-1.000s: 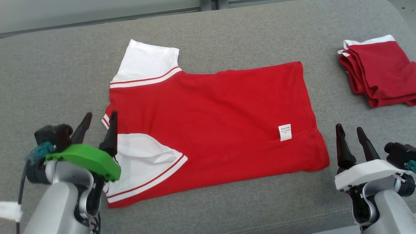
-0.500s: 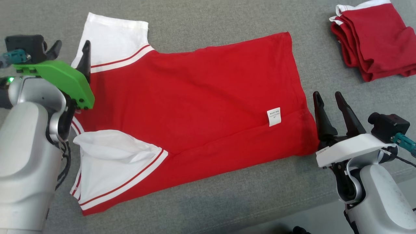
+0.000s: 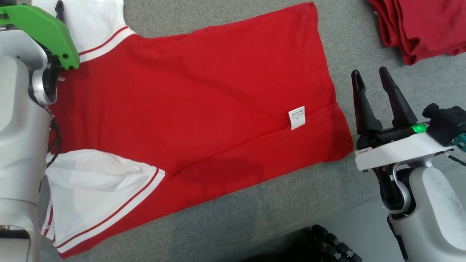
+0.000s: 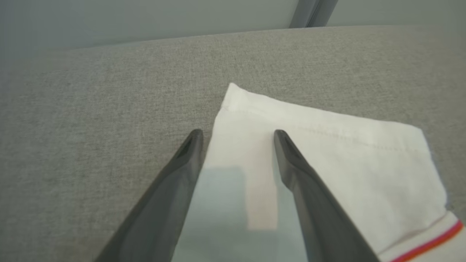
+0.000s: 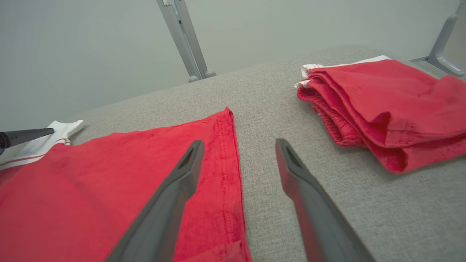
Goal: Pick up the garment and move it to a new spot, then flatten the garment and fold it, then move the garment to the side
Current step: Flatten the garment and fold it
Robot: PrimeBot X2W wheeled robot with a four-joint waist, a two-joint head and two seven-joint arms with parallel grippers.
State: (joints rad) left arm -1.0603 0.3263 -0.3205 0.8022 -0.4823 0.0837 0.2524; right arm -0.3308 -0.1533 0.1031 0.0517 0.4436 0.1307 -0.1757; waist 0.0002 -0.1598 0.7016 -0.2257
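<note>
Since the flat red-and-white cotton shirt (image 3: pixel 204 94) awaits folding, my left gripper (image 4: pixel 236 135) and right gripper (image 3: pixel 370 72) flank it — fingers (image 3: pixel 398 102) apart.

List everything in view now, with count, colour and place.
T-shirt: one, red with white sleeves, spread flat mid-surface.
label: one, white, on the T-shirt near its hem.
folded garments: one pile, red with a white edge, upper right, apart from the T-shirt.
padded surface: one, grey fabric, under everything.
metal posts: two, grey, behind the surface's far edge.
left end effector: one, dark fingers, open, over a corner of the white sleeve.
right end effector: one, dark fingers, open, beside the T-shirt's hem.
</note>
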